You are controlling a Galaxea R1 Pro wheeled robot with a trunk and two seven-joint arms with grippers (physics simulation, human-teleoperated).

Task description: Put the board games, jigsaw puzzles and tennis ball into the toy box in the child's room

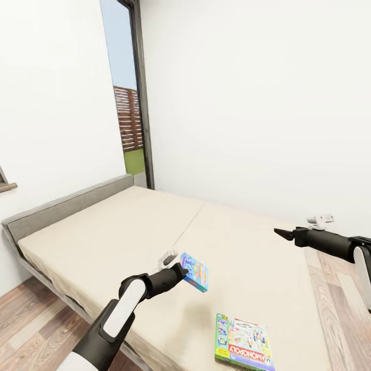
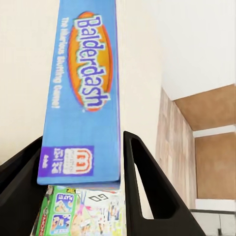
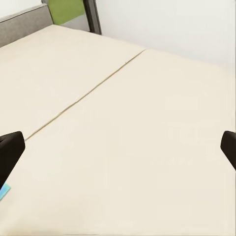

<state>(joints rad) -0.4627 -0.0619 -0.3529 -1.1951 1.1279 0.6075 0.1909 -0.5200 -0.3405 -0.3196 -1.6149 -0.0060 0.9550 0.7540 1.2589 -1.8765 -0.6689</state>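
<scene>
At the left of the head view, the black-and-white left arm reaches out over the wide cream mattress bed (image 1: 129, 232) with its grey padded headboard. Its left claw (image 1: 181, 270) is clamped on the small flat blue "Balderdash" game box (image 1: 195, 271), which hangs in the air above the bedding, tilted, with its long axis running on from the claw away from the forearm. In the left wrist view the black fingers (image 2: 142, 187) grip the near short end of that blue box (image 2: 86, 93), so it sticks straight out past them.

Further right and nearer the robot, the flat green-and-white "Monopoly" game box (image 1: 243, 342) lies face up on the bed, just by the near edge. It sits below and to the right of the loaded left claw, its long axis pointing roughly away from the robot.

At the far right, the right claw (image 1: 281, 233) hovers above the mattress, empty, its fingers spread wide: in the right wrist view the two black tips (image 3: 10, 152) stand at opposite edges with bare bedding between. My judgement is that the Monopoly box falls to this free arm, reaching down and back toward the robot. Neither the toy box nor the worktop is before the cameras.
</scene>
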